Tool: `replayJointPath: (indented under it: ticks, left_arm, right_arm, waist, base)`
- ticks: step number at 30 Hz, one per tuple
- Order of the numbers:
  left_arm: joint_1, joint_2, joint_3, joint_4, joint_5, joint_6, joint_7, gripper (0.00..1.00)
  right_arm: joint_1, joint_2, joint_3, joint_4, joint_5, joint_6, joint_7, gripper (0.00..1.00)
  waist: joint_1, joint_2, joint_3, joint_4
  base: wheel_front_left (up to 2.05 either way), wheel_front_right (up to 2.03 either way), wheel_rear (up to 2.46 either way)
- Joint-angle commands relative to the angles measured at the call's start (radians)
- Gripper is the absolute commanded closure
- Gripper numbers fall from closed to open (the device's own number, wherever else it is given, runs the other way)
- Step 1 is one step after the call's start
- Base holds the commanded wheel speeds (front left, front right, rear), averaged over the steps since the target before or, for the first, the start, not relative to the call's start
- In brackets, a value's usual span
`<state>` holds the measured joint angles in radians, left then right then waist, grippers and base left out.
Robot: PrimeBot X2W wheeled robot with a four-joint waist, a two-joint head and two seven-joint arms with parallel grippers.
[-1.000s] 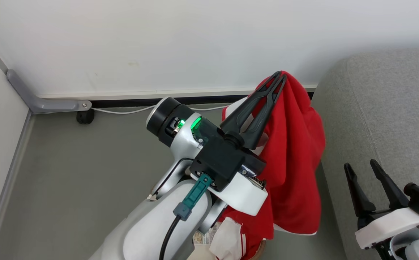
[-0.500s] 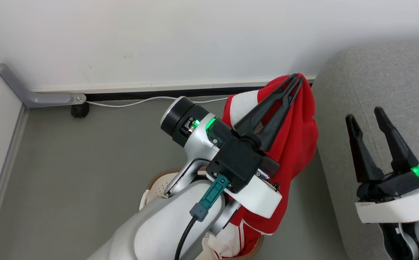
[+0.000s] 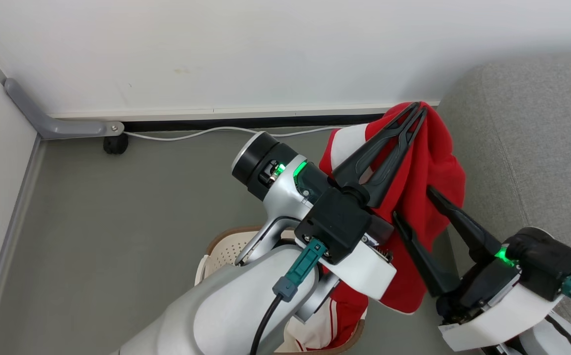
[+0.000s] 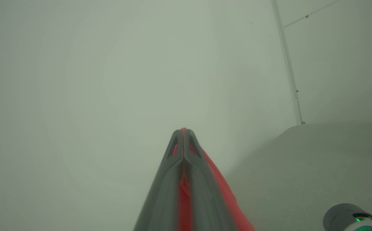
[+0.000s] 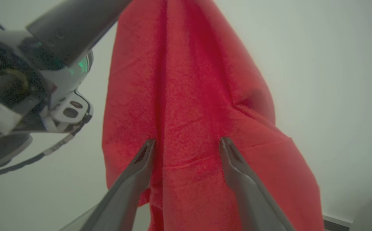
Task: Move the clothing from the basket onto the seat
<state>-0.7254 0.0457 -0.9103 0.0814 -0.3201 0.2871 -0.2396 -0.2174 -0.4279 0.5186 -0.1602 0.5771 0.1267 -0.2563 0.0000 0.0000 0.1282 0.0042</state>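
Note:
My left gripper (image 3: pixel 419 109) is raised and shut on a bright red piece of clothing (image 3: pixel 435 162) that hangs from its tips beside the grey seat (image 3: pixel 536 148). In the left wrist view the left gripper (image 4: pixel 183 131) has red clothing (image 4: pixel 219 183) pinched between its closed fingers. My right gripper (image 3: pixel 413 202) stands open with its fingers at the hanging cloth's lower part. The right wrist view has the right gripper (image 5: pixel 189 140) spread wide in front of the clothing (image 5: pixel 189 80); whether it touches is unclear. Below my left arm sits the basket (image 3: pixel 221 246), with more red and white clothing (image 3: pixel 337 318) inside.
A white wall (image 3: pixel 265 49) with a dark baseboard runs along the back. A white cable (image 3: pixel 191 133) lies on the grey floor (image 3: pixel 117 222), and a grey bracket with a small black wheel (image 3: pixel 116 145) stands at the left corner.
My right gripper has swung left from over the seat to the hanging clothing, staying open. The left gripper has carried the clothing slightly right, toward the seat.

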Motion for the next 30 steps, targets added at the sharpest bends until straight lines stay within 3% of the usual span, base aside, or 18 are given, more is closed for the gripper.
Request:
replayJointPath:
  ticks: [1,6,10,11,12,13,22,23,24,25,30]
  left_arm:
    - [-0.053,0.005,0.022,-0.018,-0.016,0.013,-0.009,1.00]
    - [-0.061,0.005,0.000,-0.017,-0.036,0.021,-0.015,1.00]
    - [-0.060,0.005,-0.010,-0.014,-0.045,0.025,-0.018,1.00]
    - [-0.058,0.005,-0.012,-0.012,-0.048,0.026,-0.018,1.00]
    - [-0.057,0.005,-0.014,-0.009,-0.050,0.027,-0.019,1.00]
    - [-0.055,0.005,-0.016,-0.007,-0.053,0.028,-0.020,1.00]
    - [-0.039,0.005,-0.011,0.006,-0.069,0.030,-0.022,1.00]
    - [-0.032,0.005,-0.008,0.014,-0.073,0.027,-0.022,0.78]
    - [-0.028,0.005,-0.004,0.011,-0.076,0.025,-0.022,0.21]
    - [-0.025,0.005,-0.004,0.018,-0.074,0.023,-0.022,0.00]
    - [-0.007,0.005,0.010,0.036,-0.073,0.009,-0.022,0.00]
  right_arm:
    - [-0.024,-0.021,0.037,0.039,-0.017,0.004,-0.006,0.00]
    - [-0.053,-0.019,0.112,0.209,-0.012,0.004,-0.006,0.00]
    - [-0.081,-0.006,0.134,0.249,0.004,0.004,-0.006,0.02]
    - [-0.088,-0.003,0.137,0.254,0.009,0.004,-0.006,0.51]
    - [-0.093,0.001,0.135,0.254,0.013,0.004,-0.006,0.80]
    - [-0.096,0.003,0.132,0.251,0.017,0.004,-0.006,1.00]
    - [-0.072,0.010,0.077,0.217,0.031,0.004,-0.006,1.00]
    - [-0.066,0.011,0.064,0.211,0.034,0.004,-0.006,1.00]
    - [-0.065,0.011,0.059,0.209,0.035,0.004,-0.006,1.00]
    - [-0.063,0.011,0.054,0.207,0.036,0.004,-0.006,1.00]
    - [-0.056,0.012,0.018,0.198,0.040,0.004,-0.006,1.00]
  waist:
    - [0.0000,0.0000,-0.003,0.006]
    - [0.0000,0.0000,-0.009,0.020]
    - [0.0000,0.0000,-0.011,0.025]
    - [0.0000,0.0000,-0.011,0.027]
    - [0.0000,0.0000,-0.012,0.028]
    - [0.0000,0.0000,-0.012,0.029]
    - [0.0000,0.0000,-0.009,0.025]
    - [0.0000,0.0000,-0.006,0.022]
    - [0.0000,0.0000,-0.004,0.020]
    - [0.0000,0.0000,-0.003,0.019]
    - [0.0000,0.0000,0.004,0.015]
  base:
    - [0.00,0.00,0.00]
    - [0.00,0.00,0.00]
    - [0.00,0.00,0.00]
    - [0.00,0.00,0.00]
    - [0.00,0.00,0.00]
    - [0.00,0.00,0.00]
    - [0.00,0.00,0.00]
    - [0.00,0.00,0.00]
    - [0.00,0.00,0.00]
    - [0.00,0.00,0.00]
    - [0.00,0.00,0.00]
